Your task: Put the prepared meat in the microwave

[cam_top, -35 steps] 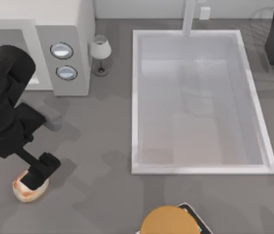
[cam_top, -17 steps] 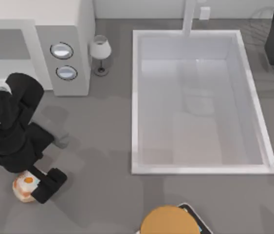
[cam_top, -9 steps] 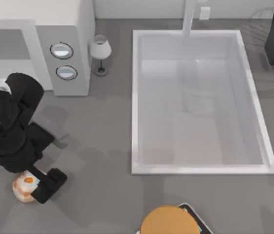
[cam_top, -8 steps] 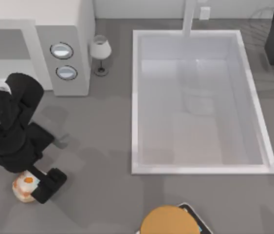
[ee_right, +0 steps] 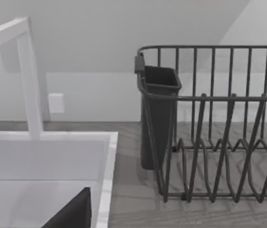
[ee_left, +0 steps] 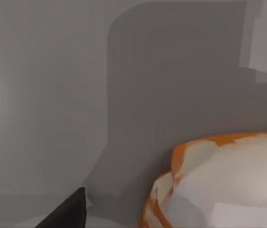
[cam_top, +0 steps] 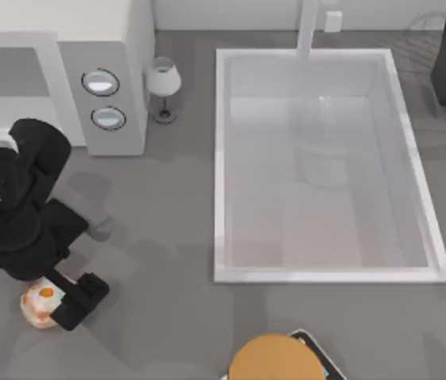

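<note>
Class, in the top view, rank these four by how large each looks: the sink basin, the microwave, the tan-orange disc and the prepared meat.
1. sink basin
2. microwave, cut by the picture's edge
3. tan-orange disc, also cut by the edge
4. prepared meat, partly under the left gripper

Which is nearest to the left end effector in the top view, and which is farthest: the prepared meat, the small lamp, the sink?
1. The prepared meat, at the left end effector, near left.
2. The small lamp, beside the microwave.
3. The sink, on the right.
</note>
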Controlling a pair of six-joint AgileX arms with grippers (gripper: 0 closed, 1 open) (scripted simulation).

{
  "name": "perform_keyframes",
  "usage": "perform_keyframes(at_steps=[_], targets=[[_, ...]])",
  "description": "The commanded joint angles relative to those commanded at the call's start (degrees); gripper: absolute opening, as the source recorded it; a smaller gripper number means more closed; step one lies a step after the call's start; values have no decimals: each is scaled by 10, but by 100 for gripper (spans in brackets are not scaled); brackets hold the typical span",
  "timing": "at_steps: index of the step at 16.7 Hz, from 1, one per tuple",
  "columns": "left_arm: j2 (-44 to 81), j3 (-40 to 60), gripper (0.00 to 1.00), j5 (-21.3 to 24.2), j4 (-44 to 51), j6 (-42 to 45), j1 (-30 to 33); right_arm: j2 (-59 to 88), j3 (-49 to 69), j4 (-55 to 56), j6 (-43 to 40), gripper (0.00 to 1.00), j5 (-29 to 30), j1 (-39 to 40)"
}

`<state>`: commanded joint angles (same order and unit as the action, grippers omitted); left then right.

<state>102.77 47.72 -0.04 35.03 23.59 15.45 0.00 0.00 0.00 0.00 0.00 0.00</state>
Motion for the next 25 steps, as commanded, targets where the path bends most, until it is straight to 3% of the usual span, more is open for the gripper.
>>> perform_keyframes(at_steps=[3, 25], targets=[[0, 0, 0, 0, 0, 0, 0, 0, 0, 0, 0, 100, 0, 0], [-127, 159, 0, 8, 269, -2, 1, 0, 0, 0, 0, 100, 0, 0]])
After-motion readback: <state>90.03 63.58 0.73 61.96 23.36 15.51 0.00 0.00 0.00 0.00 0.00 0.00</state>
